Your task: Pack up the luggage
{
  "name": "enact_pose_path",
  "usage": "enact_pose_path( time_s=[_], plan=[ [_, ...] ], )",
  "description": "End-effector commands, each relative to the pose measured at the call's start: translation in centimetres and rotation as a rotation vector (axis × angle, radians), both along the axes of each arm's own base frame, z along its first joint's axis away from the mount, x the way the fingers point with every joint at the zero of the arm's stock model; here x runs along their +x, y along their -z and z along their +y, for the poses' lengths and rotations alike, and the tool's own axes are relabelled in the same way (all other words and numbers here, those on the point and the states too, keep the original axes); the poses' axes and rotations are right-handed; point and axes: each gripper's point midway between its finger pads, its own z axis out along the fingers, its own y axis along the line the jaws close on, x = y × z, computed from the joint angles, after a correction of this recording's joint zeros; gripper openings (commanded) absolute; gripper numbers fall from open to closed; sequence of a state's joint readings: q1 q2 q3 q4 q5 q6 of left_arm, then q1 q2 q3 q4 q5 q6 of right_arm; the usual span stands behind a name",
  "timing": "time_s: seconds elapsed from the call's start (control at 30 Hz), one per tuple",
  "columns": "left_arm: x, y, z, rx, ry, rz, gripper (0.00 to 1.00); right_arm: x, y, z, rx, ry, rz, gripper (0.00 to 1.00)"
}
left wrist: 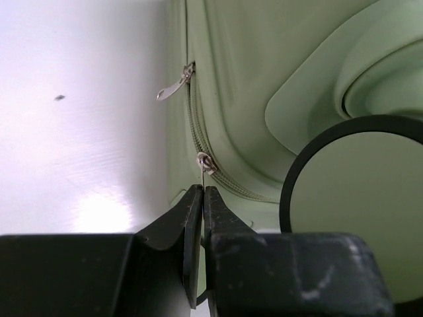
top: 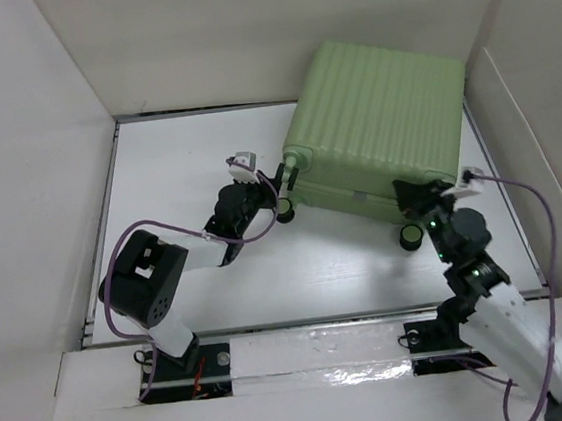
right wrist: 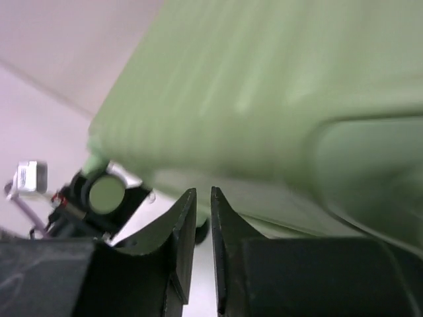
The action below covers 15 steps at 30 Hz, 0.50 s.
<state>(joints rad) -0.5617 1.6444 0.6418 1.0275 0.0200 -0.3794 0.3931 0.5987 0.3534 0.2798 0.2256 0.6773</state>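
Note:
The luggage (top: 378, 125), a pale green ribbed suitcase, lies closed at the back right of the table. My left gripper (top: 267, 187) is at its near-left corner, beside a wheel (top: 285, 208). In the left wrist view this gripper (left wrist: 202, 191) is shut on the thin pull of a zipper slider (left wrist: 206, 162) on the seam, with the wheel (left wrist: 357, 205) at the right. A second zipper pull (left wrist: 175, 84) hangs higher on the seam. My right gripper (top: 412, 197) is at the near-right corner; its jaws (right wrist: 203, 195) are nearly together and hold nothing.
White walls enclose the table on the left, back and right (top: 545, 142). The suitcase's near-right wheel (top: 410, 237) sits just left of my right arm. In the right wrist view the shell (right wrist: 264, 86) fills the top, and the far wheel (right wrist: 106, 193) shows at the left.

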Motion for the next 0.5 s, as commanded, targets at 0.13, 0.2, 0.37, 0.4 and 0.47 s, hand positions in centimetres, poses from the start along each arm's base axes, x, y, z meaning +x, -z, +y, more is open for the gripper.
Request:
enact_pose_path(
  time_s=[0.13,0.2,0.37,0.4,0.47],
  plan=[
    [-2.0,-6.0,-5.3,-0.080,0.183,-0.133,0.00,-3.2,1.2,-9.8,-0.392,0.268,0.133,0.48],
    [-2.9,-6.9,-7.2,-0.068,0.223,-0.146,0.00,-2.8,0.9,-9.4,-0.413,0.232,0.151,0.54],
    [-7.3,-8.2,-13.0,-0.055,0.382,-0.180,0.00,-2.3,-4.0,-5.4,-0.482,0.009,0.003,0.62],
    [-8.0,-8.9,-14.3,-0.063,0.409,-0.194,0.00,-2.4,-4.6,-4.3,-0.482,-0.052,-0.022,0.66],
    [-10.7,-8.7,-17.1,-0.066,0.496,-0.196,0.00,-2.7,-6.0,-1.9,-0.499,-0.187,-0.061,0.75]
  ],
)
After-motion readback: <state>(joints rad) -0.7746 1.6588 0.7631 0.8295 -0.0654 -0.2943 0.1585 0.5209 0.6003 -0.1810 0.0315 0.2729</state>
